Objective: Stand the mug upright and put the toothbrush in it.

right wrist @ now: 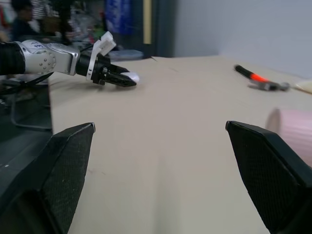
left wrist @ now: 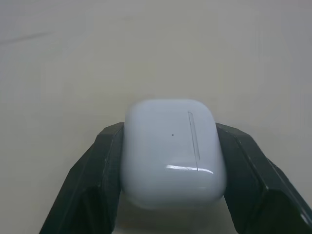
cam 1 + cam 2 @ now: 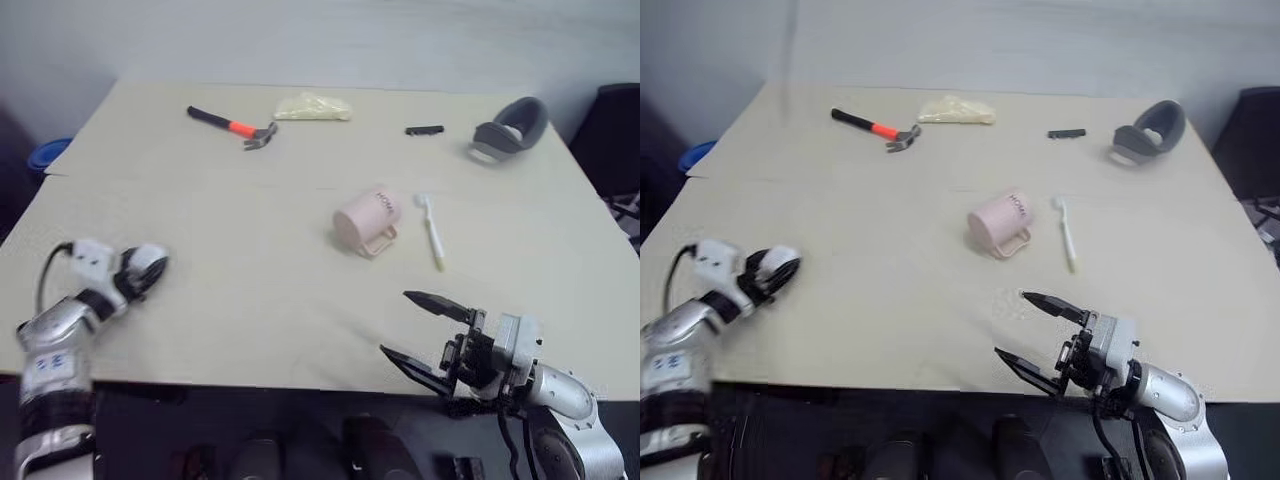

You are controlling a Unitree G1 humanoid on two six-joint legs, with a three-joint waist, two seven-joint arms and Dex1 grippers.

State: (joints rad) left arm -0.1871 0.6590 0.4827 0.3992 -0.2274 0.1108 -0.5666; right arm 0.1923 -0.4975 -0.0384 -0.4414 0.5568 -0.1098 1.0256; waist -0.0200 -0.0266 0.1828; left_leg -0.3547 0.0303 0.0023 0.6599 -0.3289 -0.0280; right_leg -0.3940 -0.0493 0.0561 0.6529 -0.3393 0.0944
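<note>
The pale pink mug [image 3: 365, 222] lies on its side in the middle of the table, handle toward the front, "HOME" lettering facing up. Just to its right the white toothbrush [image 3: 432, 230] lies flat, head pointing away from me. My left gripper [image 3: 150, 265] is far off over the table's left part, shut on a small white rounded case [image 2: 173, 151] that sits between both fingers. Near the front edge, below the mug, my right gripper [image 3: 395, 322] stands open and holds nothing. The mug's pink side [image 1: 292, 131] shows in the right wrist view.
At the back lie a hammer [image 3: 235, 127] with an orange and black handle, a pale yellow packet [image 3: 313, 107], a short black bar [image 3: 424, 130] and a grey headset [image 3: 510, 128]. A blue object [image 3: 45, 155] sits beyond the table's left edge.
</note>
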